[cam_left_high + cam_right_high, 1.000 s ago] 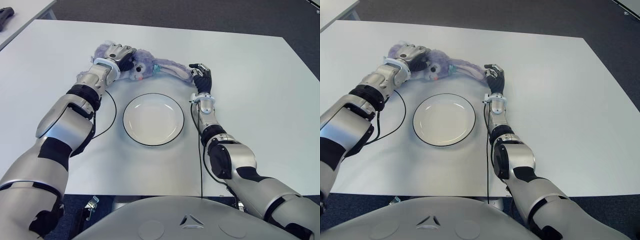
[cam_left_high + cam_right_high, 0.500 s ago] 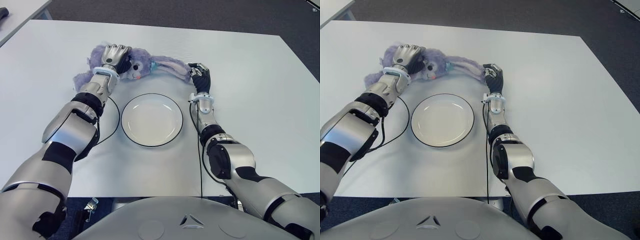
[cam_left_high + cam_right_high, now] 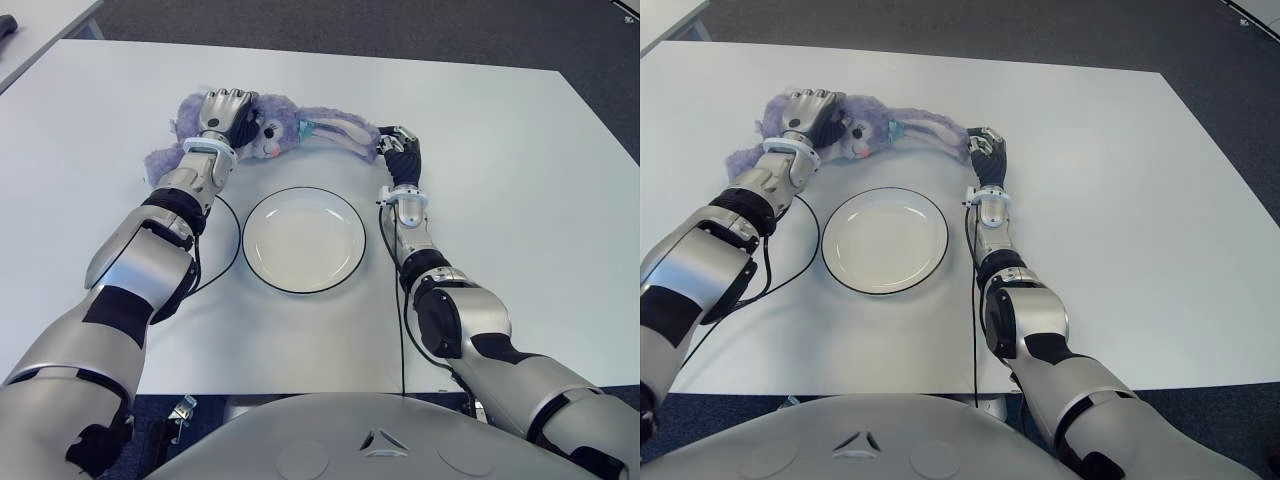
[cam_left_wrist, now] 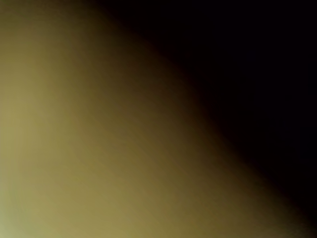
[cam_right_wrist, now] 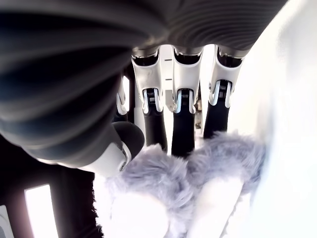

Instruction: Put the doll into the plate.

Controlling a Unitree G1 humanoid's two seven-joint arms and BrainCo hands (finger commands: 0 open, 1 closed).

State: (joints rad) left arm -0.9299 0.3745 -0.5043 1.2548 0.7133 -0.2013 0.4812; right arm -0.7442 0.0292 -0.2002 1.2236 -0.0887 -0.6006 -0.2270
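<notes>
The doll (image 3: 290, 127), a purple plush bunny, lies on the white table (image 3: 500, 150) just behind the plate. My left hand (image 3: 224, 108) sits on top of its body beside the head, fingers curled into the fur. My right hand (image 3: 398, 150) is at the tips of the long ears; in the right wrist view its fingertips rest against the furry ear ends (image 5: 163, 188). The white plate (image 3: 303, 240) with a dark rim stands between my two forearms with nothing in it. The left wrist view is dark and shows nothing.
A black cable (image 3: 236, 225) loops on the table left of the plate, and another (image 3: 400, 330) runs along my right forearm to the near table edge. A second table's corner (image 3: 40, 25) shows at far left.
My left hand has shifted slightly left with the doll's body under it. The ears still stretch toward my right hand, which has stayed at their tips.
</notes>
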